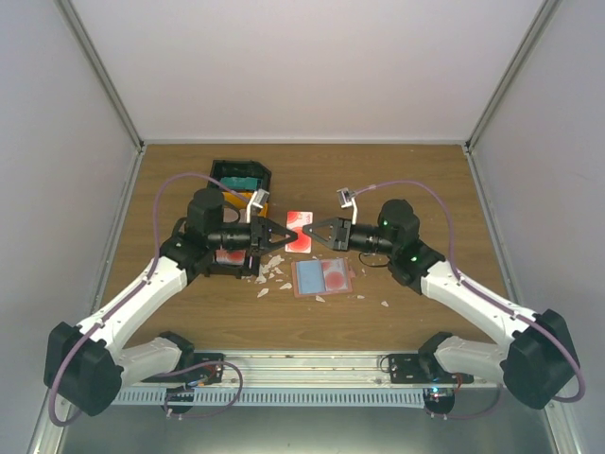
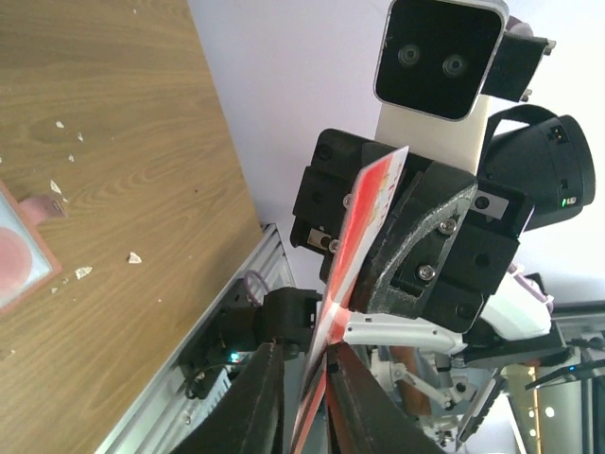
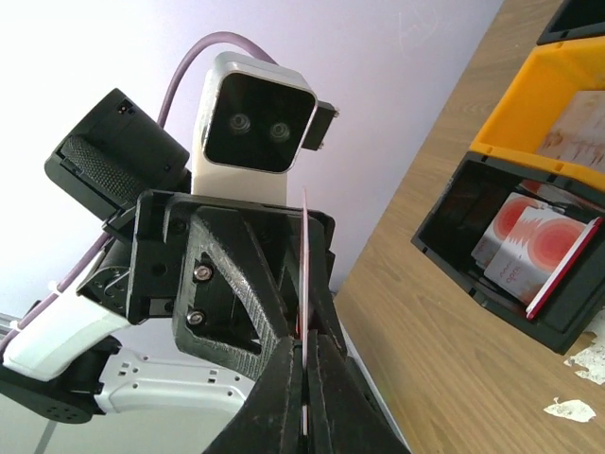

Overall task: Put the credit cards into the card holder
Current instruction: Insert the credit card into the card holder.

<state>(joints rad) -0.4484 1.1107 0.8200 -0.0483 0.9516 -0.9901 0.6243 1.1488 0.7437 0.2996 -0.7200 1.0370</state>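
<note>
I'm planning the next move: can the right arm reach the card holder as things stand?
Probably yes. The card holder lies in the open beside the right gripper, though its jaws pinch a red card that the left gripper also straddles.

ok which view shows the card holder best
top external: the holder is seen whole from above, lying flat. left wrist catches only one corner at the picture's left edge. right wrist doesn't show it.
</note>
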